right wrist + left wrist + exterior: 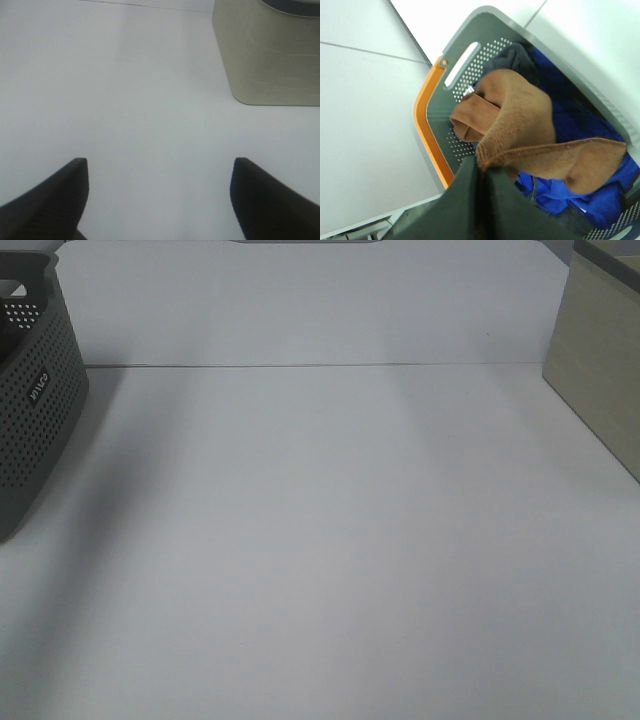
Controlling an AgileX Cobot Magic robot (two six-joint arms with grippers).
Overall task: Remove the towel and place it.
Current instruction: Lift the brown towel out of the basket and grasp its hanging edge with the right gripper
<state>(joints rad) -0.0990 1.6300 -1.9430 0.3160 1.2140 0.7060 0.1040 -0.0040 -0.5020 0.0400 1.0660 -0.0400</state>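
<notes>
In the left wrist view my left gripper (482, 170) is shut on a hemmed edge of the brown towel (520, 130) and holds it up over the grey basket (470, 60). The towel hangs in folds, and a small white tag (468, 90) shows at one corner. Its lower part lies on blue cloth (575, 125) inside the basket. In the right wrist view my right gripper (159, 167) is open and empty above the bare white table (125, 90). Neither gripper shows in the exterior high view, where only the basket's side (35, 410) appears at the left edge.
The basket has an orange rim (427, 125) and a slot handle (462, 65); a dark cloth (512, 60) lies in it beside the blue one. A beige box (600, 370) stands at the table's right edge, also in the right wrist view (265, 55).
</notes>
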